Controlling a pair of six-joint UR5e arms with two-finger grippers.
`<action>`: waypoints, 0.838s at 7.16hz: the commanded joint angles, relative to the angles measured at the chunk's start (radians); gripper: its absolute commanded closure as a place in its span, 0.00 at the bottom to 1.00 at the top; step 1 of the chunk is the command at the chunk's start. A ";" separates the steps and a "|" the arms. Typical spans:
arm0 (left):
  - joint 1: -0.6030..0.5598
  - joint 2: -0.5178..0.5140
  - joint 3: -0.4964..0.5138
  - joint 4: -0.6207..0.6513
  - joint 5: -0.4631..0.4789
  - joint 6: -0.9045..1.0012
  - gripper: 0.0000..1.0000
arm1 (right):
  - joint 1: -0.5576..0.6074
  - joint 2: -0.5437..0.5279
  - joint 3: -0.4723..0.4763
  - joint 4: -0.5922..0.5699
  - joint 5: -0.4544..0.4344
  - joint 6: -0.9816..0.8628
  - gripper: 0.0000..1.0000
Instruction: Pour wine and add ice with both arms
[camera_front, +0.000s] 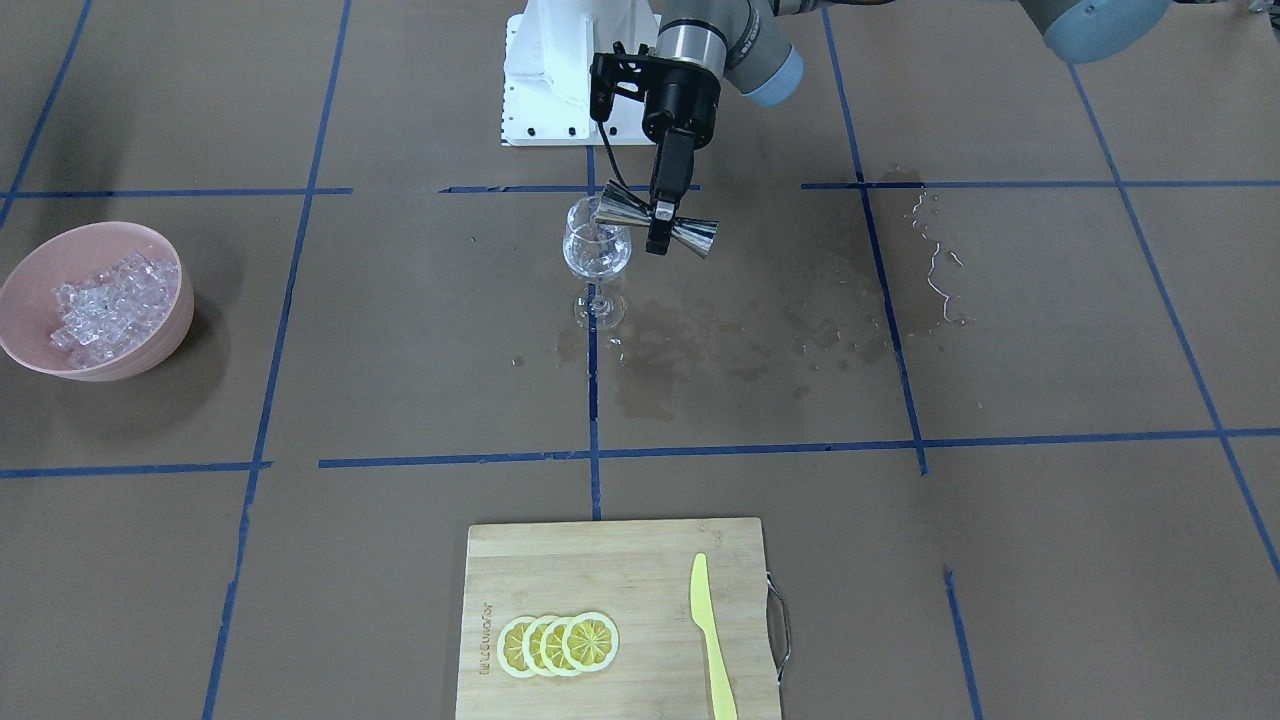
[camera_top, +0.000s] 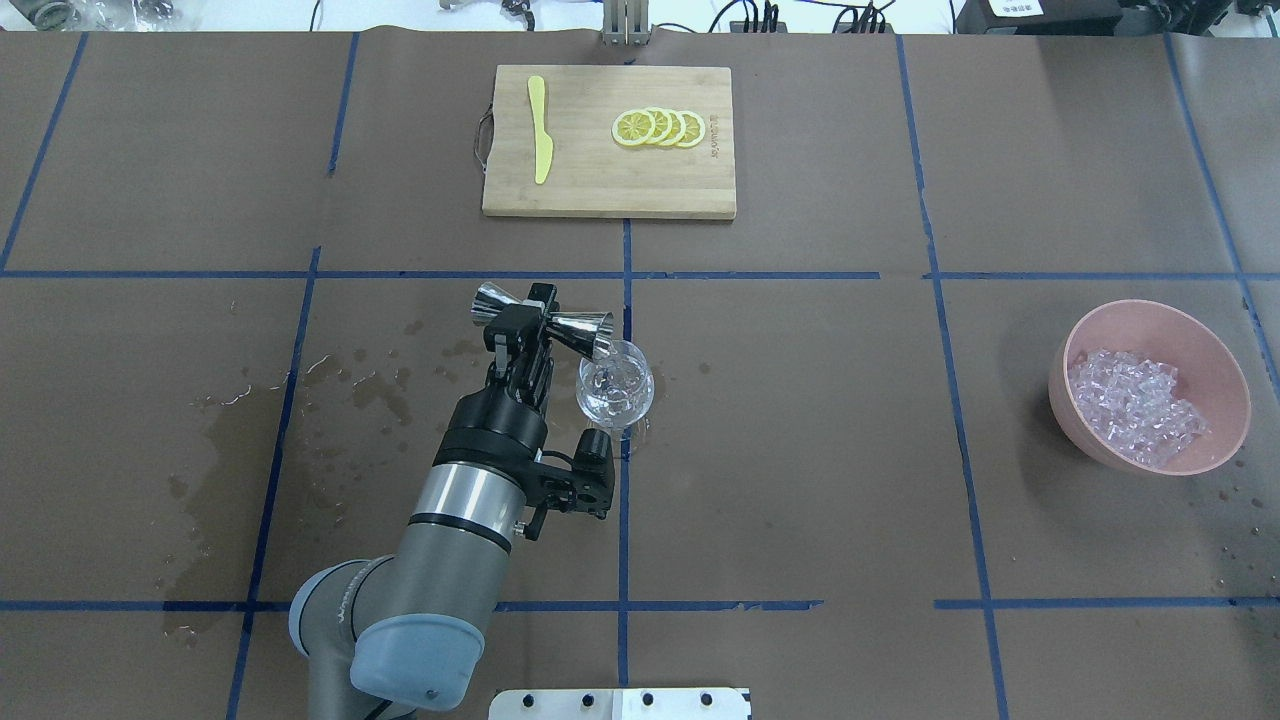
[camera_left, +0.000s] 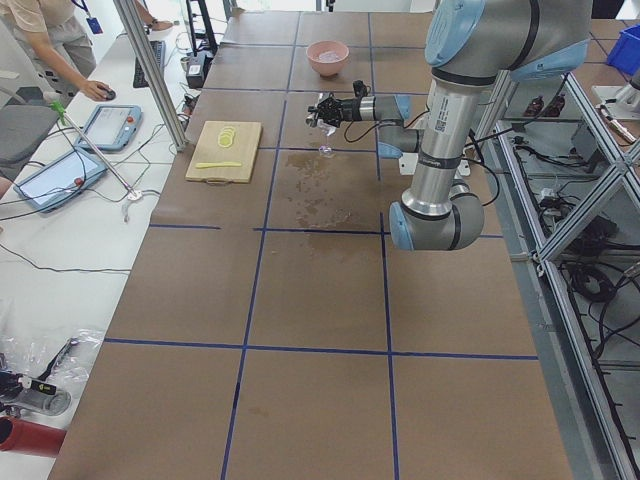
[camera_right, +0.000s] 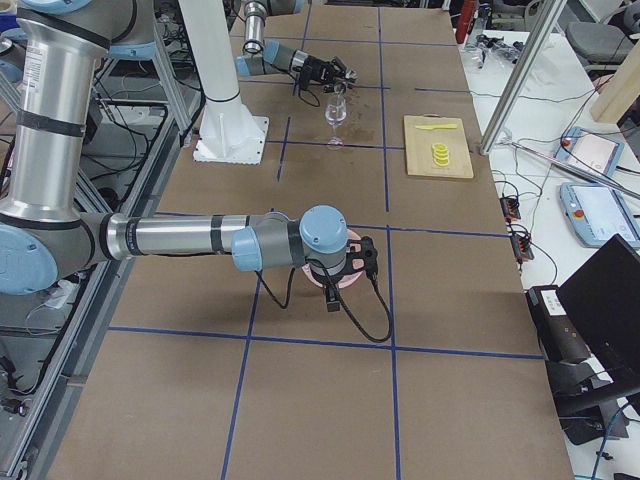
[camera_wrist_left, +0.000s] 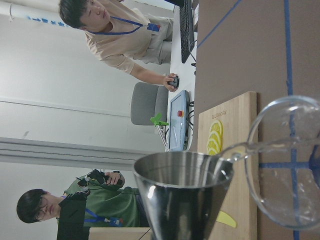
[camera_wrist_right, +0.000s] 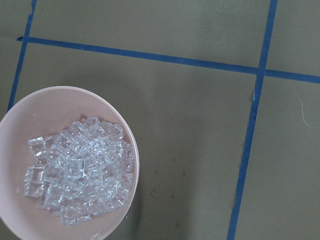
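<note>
My left gripper (camera_top: 528, 312) is shut on a steel jigger (camera_top: 545, 322) at its waist and holds it tipped on its side. The jigger's lip (camera_front: 605, 208) rests over the rim of a clear wine glass (camera_top: 615, 388) that stands upright on the table. A thin clear stream of wine (camera_wrist_left: 250, 147) runs from the jigger (camera_wrist_left: 182, 195) into the glass (camera_wrist_left: 290, 165). The ice (camera_top: 1135, 405) lies heaped in a pink bowl (camera_top: 1070, 350) at the right. My right gripper (camera_right: 333, 290) hovers over that bowl; I cannot tell whether it is open. The right wrist view shows the ice (camera_wrist_right: 80, 175) below.
A wooden cutting board (camera_top: 610, 190) at the far side carries lemon slices (camera_top: 660, 127) and a yellow knife (camera_top: 540, 140). Wet patches and droplets (camera_top: 230, 440) darken the brown paper left of the glass. The white pedestal base (camera_front: 550, 90) stands behind the glass.
</note>
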 joint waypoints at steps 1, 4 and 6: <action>-0.001 -0.001 -0.010 0.000 0.032 0.197 1.00 | 0.000 0.002 -0.007 0.000 0.000 0.000 0.00; 0.008 -0.002 -0.026 -0.001 0.042 0.250 1.00 | 0.000 0.002 -0.013 0.000 0.002 0.000 0.00; 0.010 0.015 -0.015 -0.078 0.056 0.019 1.00 | 0.000 0.006 -0.019 0.000 0.002 -0.001 0.00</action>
